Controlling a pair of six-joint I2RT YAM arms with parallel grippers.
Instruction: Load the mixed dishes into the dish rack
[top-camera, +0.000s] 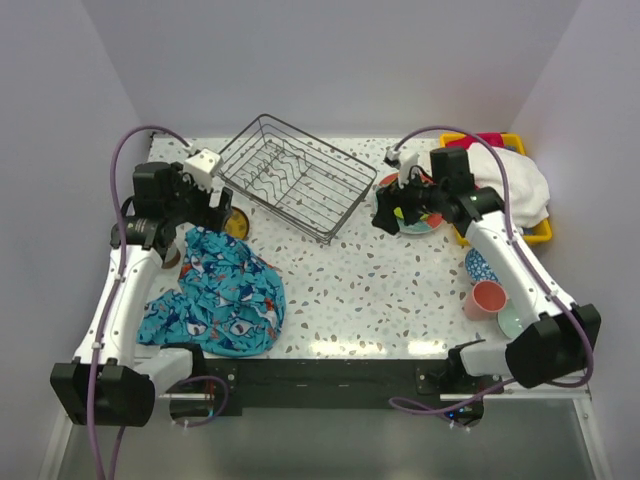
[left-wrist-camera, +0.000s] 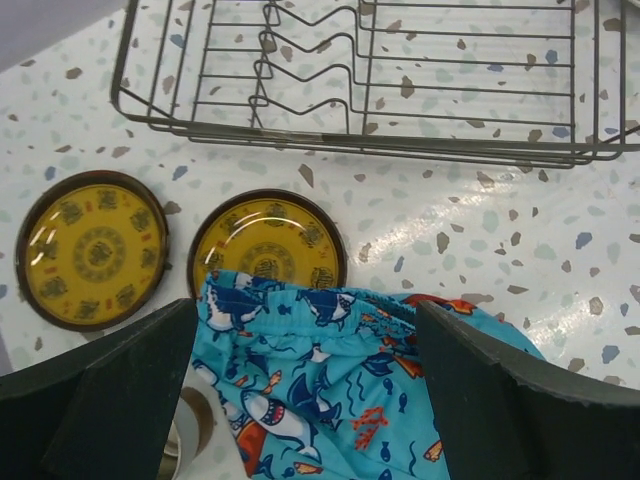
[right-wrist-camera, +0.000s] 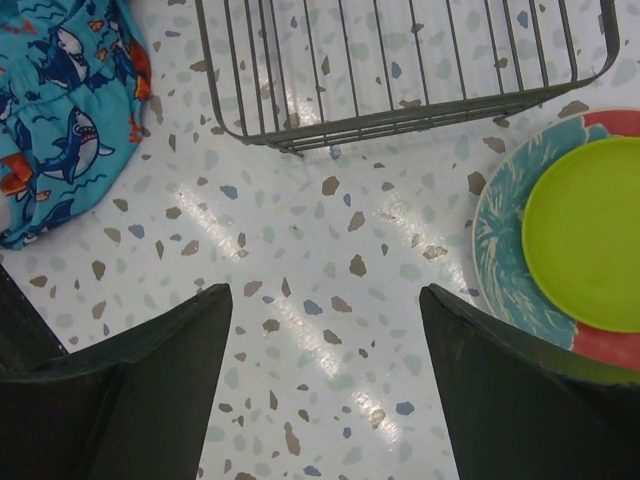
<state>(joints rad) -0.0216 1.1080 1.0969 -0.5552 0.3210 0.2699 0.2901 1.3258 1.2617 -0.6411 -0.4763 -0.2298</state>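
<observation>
Partly hidden yellow plate (left-wrist-camera: 267, 238), cloth (left-wrist-camera: 330, 395) overlapping

Glossy, speckled stone-look worktop (right-wrist-camera: 330, 330) shines between the matt black fingers (right-wrist-camera: 130, 390). Beyond them are a thin metal-wire dish rack (right-wrist-camera: 400, 60), a smooth lime-green plate (right-wrist-camera: 585, 235) and a soft printed cloth (right-wrist-camera: 60, 100).

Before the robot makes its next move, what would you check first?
1. Dish rack empty, slots free: ok.
2. Left gripper open, holding nothing: ok.
3. Right gripper open, holding nothing: ok.
4. Yellow plate next to the blue cloth uncovered: not ok, cloth overlaps its edge.
5. Lime-green plate lined up between the right gripper's jaws: not ok, it sits off to one side.
</observation>
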